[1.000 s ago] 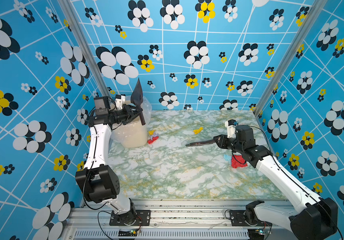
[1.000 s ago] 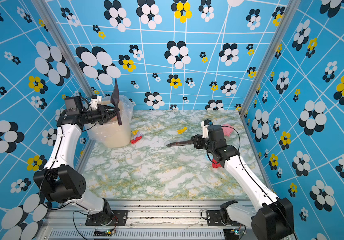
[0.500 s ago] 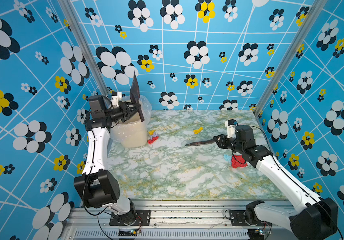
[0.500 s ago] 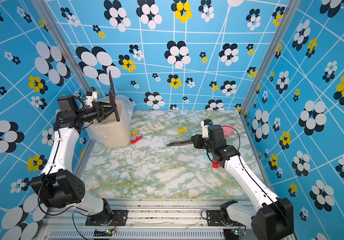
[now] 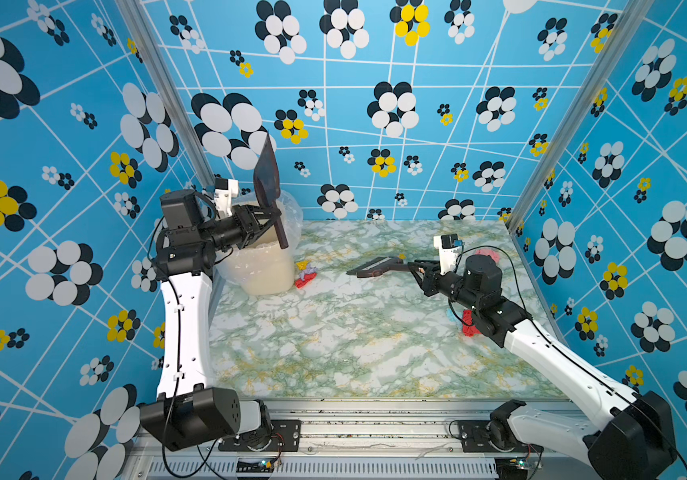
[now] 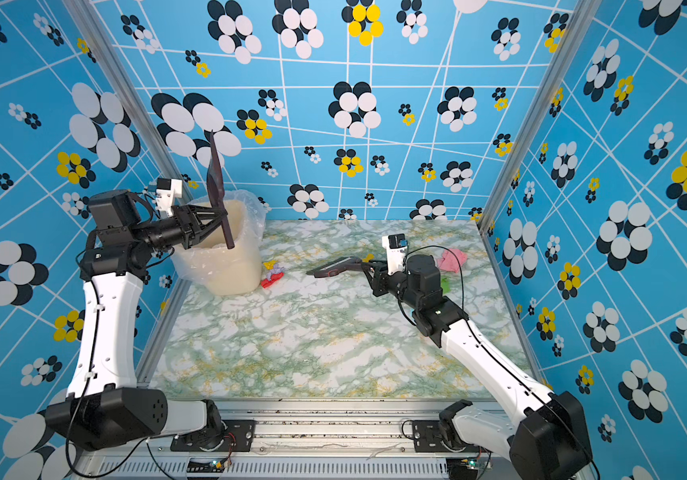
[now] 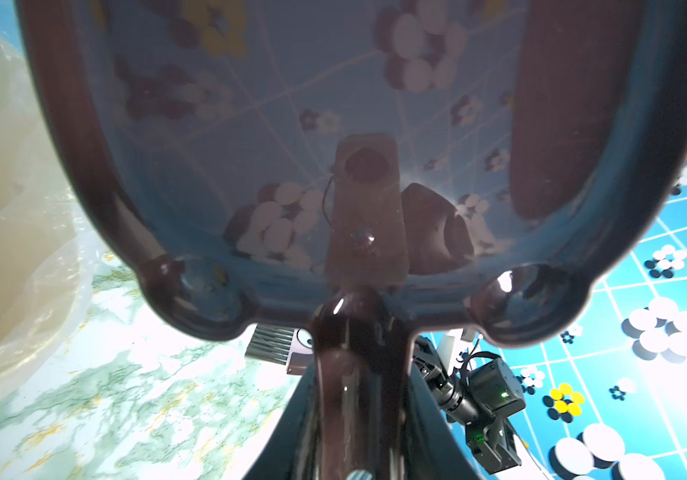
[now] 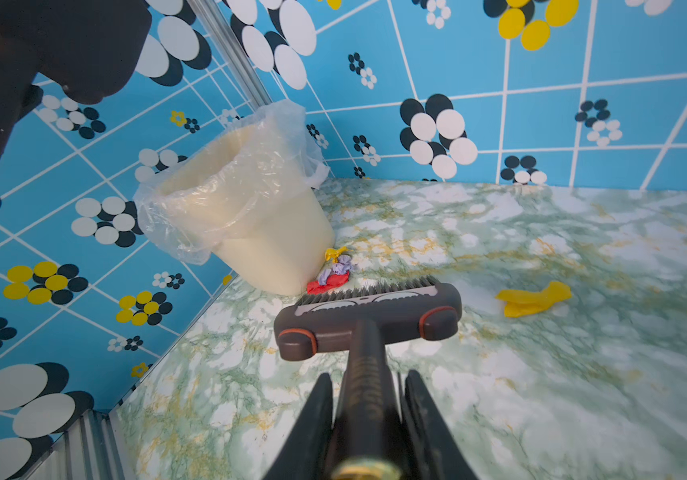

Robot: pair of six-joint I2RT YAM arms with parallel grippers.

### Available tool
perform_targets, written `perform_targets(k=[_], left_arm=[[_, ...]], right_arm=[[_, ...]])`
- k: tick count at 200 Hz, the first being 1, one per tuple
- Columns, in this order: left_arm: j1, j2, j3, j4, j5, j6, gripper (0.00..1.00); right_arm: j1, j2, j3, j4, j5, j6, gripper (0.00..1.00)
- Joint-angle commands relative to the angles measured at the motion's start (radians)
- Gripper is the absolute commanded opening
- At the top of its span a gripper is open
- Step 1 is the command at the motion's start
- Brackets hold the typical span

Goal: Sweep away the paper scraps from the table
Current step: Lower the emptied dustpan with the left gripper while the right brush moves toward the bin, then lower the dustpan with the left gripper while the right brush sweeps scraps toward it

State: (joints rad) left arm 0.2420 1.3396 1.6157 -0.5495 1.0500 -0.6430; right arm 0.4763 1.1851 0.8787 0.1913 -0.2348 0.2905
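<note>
1. Over the lined bin (image 5: pixel 258 270) at the far left corner of the bench (image 5: pixel 333 340), the left end effector (image 5: pixel 269 220) was pinching a dark dustpan (image 5: pixel 268 174) by its handle. The pan stood on edge, handle end pointing down toward the bin mouth. Its inside looked empty in the left wrist view, so the tipping step seemed about finished.
2. To do this well, the pan probably needed to lift clear before swinging out, so that it neither snagged the loose liner (image 5: pixel 292 212) nor toppled the bin. It should then go down flat, lip touching the bench.
3. Near the middle of the bench, the right end effector (image 5: pixel 418 268) was clamped on the handle of a brush (image 5: pixel 375 266). The brush head hung just above the surface, bristles toward the bin.
4. Paper scraps (image 8: pixel 333 274) lay in several spots:
   - a yellow, purple and red cluster (image 5: pixel 305 272) at the foot of the bin;
   - a yellow one (image 8: pixel 533 299) just beside the brush head;
   - a pink one (image 5: pixel 487 254) near the far right wall;
   - red (image 5: pixel 467 326) and light-blue (image 5: pixel 452 316) pieces partly under the right arm (image 5: pixel 541 349);
   - a green piece (image 6: pixel 445 286) beside that arm.
5. The bin crowded the cluster, leaving little room for the pan. The right arm covered the scraps beneath it and would likely have to draw back before sweeping them.
</note>
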Motion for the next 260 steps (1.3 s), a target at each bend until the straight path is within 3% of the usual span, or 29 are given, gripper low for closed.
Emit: perform_targets(k=[1, 23, 49, 68, 103, 130, 198, 260], left_arm=[[-0.048, -0.067, 0.010, -0.188, -0.122, 0.175, 0.00], [-0.121, -0.156, -0.072, -0.206, -0.246, 0.235, 0.00], [-0.199, -0.252, -0.159, -0.214, -0.389, 0.275, 0.00], [-0.242, -0.310, -0.214, -0.243, -0.485, 0.310, 0.00], [-0.245, -0.374, -0.283, -0.328, -0.570, 0.366, 0.00], [-0.245, -0.418, -0.365, -0.325, -0.564, 0.365, 0.00], [-0.259, -0.539, -0.572, -0.398, -0.613, 0.407, 0.00], [-0.257, -0.535, -0.616, -0.351, -0.572, 0.311, 0.00]], right_arm=[[0.024, 0.073, 0.053, 0.208, -0.028, -0.083, 0.00], [0.059, 0.172, 0.097, 0.292, -0.031, -0.122, 0.00], [0.119, 0.316, 0.099, 0.532, 0.055, -0.126, 0.00], [0.148, 0.429, 0.148, 0.610, 0.105, -0.124, 0.00], [0.189, 0.609, 0.228, 0.726, 0.209, -0.131, 0.00], [0.200, 0.734, 0.297, 0.789, 0.274, -0.111, 0.00], [0.219, 0.910, 0.529, 0.503, 0.225, -0.110, 0.00], [0.254, 0.927, 0.584, 0.264, 0.082, -0.171, 0.00]])
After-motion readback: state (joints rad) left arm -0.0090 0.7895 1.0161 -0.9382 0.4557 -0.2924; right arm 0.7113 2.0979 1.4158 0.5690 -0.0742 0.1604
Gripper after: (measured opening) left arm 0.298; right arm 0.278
